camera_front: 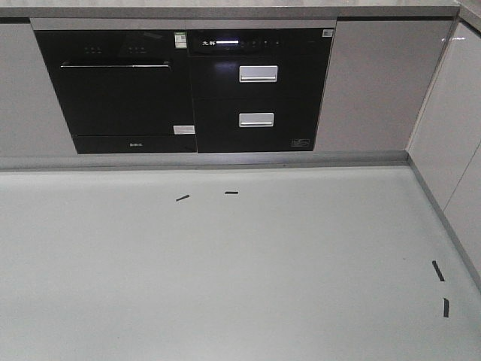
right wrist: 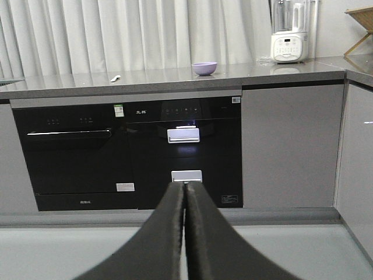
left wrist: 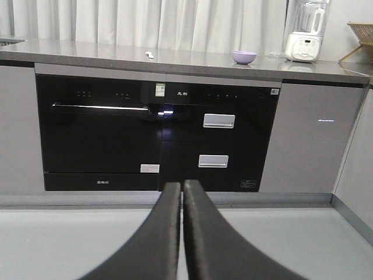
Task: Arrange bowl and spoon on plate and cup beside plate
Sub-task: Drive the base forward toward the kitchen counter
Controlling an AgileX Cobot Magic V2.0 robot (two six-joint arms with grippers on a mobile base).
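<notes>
While my left claw (left wrist: 182, 186) and right claw (right wrist: 185, 188) sit fully closed, holding nothing, the lavender bowl (left wrist: 244, 56) stands far off on the countertop (left wrist: 87, 52), so an unopened approach could knock it away.

1. Wrist views: the long grey stone countertop (left wrist: 87, 53) runs across the upper frame, pleated white curtains (left wrist: 145, 23) right behind it.
2. On it, the small round lavender plastic bowl (left wrist: 244, 56) sits right of centre. The short pale mint plastic spoon (left wrist: 150, 55) lies well left of it.
3. Further right on the counter stands the white blender with a clear jug (left wrist: 306, 35).
4. Under the counter, the black glass-fronted oven (left wrist: 99, 134) is on the left. The black two-drawer unit (left wrist: 218, 140) is hard against its right side, then comes a grey cabinet door (left wrist: 309, 140).
5. Front view: the pale grey floor (camera_front: 225, 286) fills the lower frame. Two short black tape strips lie upper middle, and two more black tape strips lie lower right.
</notes>
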